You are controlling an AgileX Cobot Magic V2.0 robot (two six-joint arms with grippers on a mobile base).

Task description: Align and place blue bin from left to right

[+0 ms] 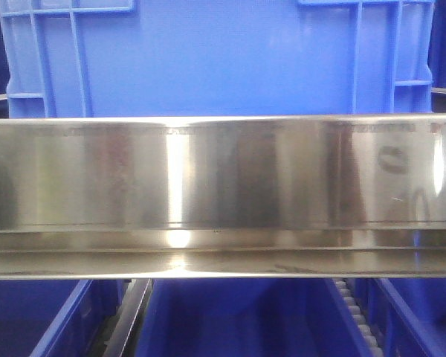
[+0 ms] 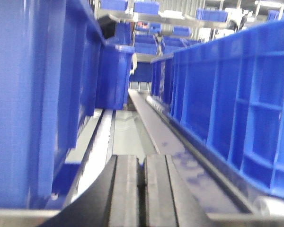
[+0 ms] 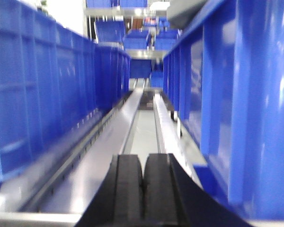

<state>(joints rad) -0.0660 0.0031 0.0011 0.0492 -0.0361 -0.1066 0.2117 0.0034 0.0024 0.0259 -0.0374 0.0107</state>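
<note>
Fronting the blue bin (image 1: 215, 59) runs a shiny steel rail (image 1: 223, 178).

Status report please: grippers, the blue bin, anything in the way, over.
Left gripper shut, empty. Right gripper shut, empty. Blue bin ungripped, upright above steel rail. Crate walls close either side of both grippers.

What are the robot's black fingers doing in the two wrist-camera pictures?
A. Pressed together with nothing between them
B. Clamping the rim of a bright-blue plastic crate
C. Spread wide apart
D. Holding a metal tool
A: in the wrist views, the left arm's black fingers and the right arm's black fingers each lie side by side, closed, with nothing held between them.
</note>
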